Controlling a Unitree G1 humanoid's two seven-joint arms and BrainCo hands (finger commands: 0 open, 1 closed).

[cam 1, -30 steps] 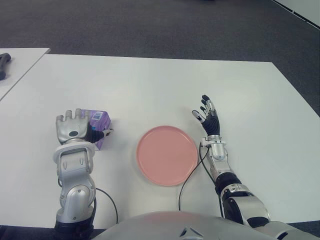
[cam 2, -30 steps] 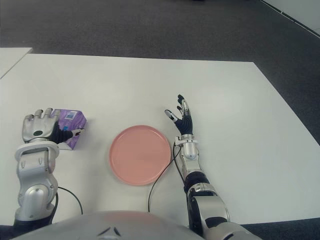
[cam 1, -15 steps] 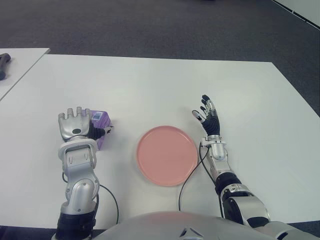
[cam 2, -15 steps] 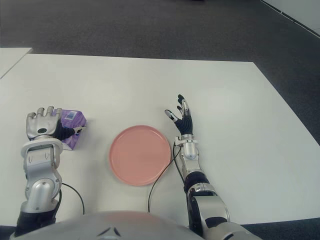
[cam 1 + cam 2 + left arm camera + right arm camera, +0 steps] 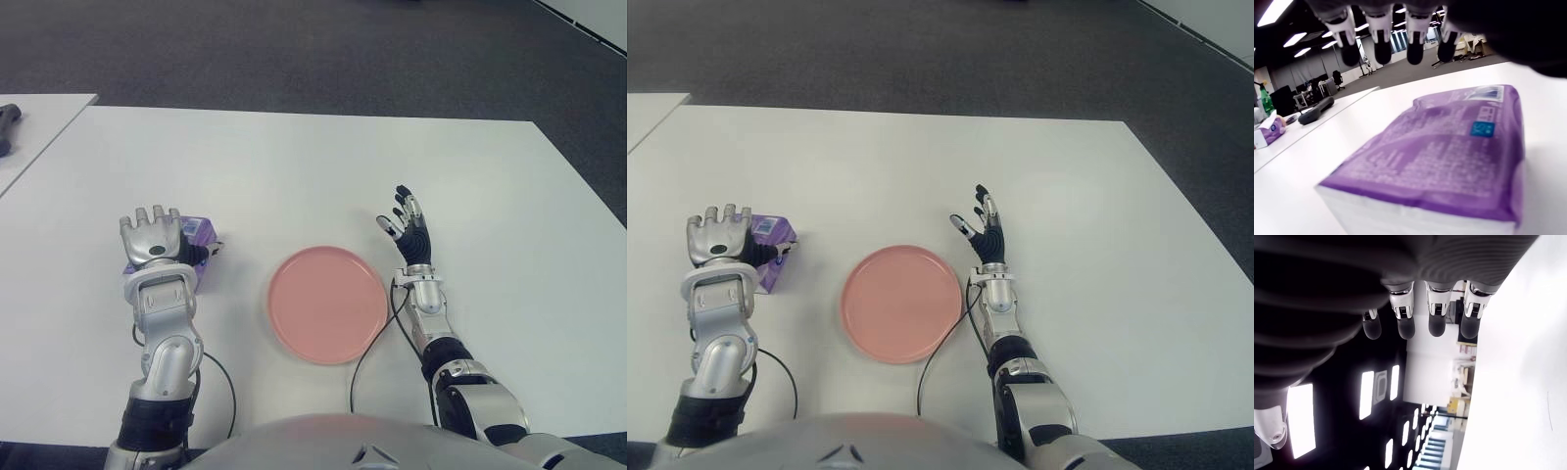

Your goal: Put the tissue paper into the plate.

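Left hand hovers palm-down over the purple plastic-wrapped tissue paper pack, fingers extended and grasping nothing. That pack lies flat on the white table toward its left edge, well apart from the round pink plate near the front edge. Right hand, fingers spread and released, shows just right of the plate.

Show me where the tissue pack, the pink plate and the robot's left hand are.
tissue pack (image 5: 1449, 147): left wrist view, purple top face.
plate (image 5: 326, 305): left eye view, bare centre.
left hand (image 5: 152, 245): left eye view, back of the hand.
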